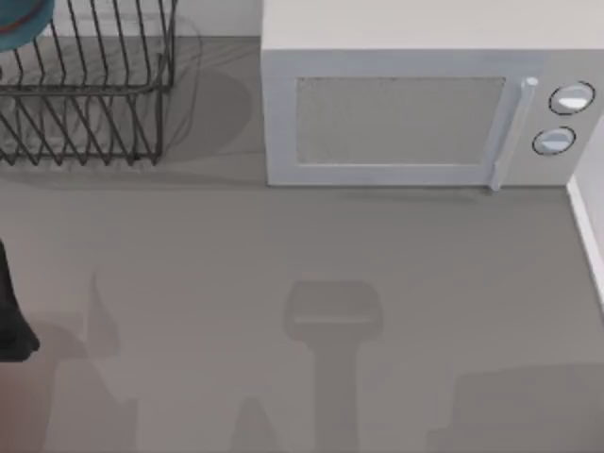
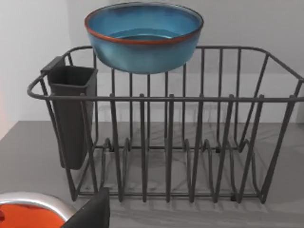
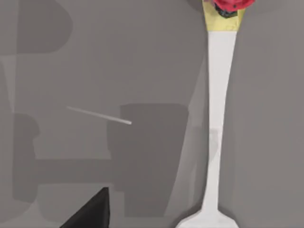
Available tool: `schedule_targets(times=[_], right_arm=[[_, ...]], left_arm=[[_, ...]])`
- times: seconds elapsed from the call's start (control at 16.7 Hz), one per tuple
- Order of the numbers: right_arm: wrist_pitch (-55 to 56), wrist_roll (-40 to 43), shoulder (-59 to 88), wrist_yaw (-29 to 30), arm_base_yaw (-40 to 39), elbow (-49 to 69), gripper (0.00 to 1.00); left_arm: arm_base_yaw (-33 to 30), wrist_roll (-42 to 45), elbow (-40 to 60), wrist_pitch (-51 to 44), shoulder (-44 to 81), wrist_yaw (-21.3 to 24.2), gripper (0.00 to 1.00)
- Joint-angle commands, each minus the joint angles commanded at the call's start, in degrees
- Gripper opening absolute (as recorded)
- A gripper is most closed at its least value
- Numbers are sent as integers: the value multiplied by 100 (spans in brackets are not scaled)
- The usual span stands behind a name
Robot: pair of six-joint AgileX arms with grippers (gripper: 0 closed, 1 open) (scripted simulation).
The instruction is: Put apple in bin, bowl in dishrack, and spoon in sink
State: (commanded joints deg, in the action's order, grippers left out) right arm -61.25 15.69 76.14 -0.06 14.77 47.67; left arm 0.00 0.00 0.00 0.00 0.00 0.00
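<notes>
The teal-blue bowl (image 2: 142, 40) with a reddish rim sits upright at the height of the dishrack's (image 2: 190, 142) top back rail, and nothing grips it. From above, the bowl (image 1: 19, 24) is at the far left corner over the dishrack (image 1: 85, 94). A dark part of my left gripper (image 2: 90, 213) shows low in front of the rack. The white spoon (image 3: 216, 118) lies flat on the grey table beside a dark part of my right gripper (image 3: 90, 211). A red shape (image 3: 230, 4) touches the spoon's yellow end; whether it is the apple I cannot tell. Bin and sink are out of view.
A white microwave (image 1: 415, 104) with its door shut stands at the back right. A dark cutlery holder (image 2: 71, 114) hangs on the rack's end. A silver-rimmed thing with an orange-red inside (image 2: 28, 211) lies near my left gripper. My left arm (image 1: 9, 311) is at the left edge.
</notes>
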Motion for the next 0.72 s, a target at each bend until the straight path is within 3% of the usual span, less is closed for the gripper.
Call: schedule_targets(times=[0.3, 0.72], right_arm=[[422, -22, 191, -1, -20, -261, 100], [2513, -45, 1149, -2, -25, -1316, 100]], left_arm=[[0, 0, 0, 0, 0, 0, 100], [0, 0, 0, 0, 0, 0, 100]])
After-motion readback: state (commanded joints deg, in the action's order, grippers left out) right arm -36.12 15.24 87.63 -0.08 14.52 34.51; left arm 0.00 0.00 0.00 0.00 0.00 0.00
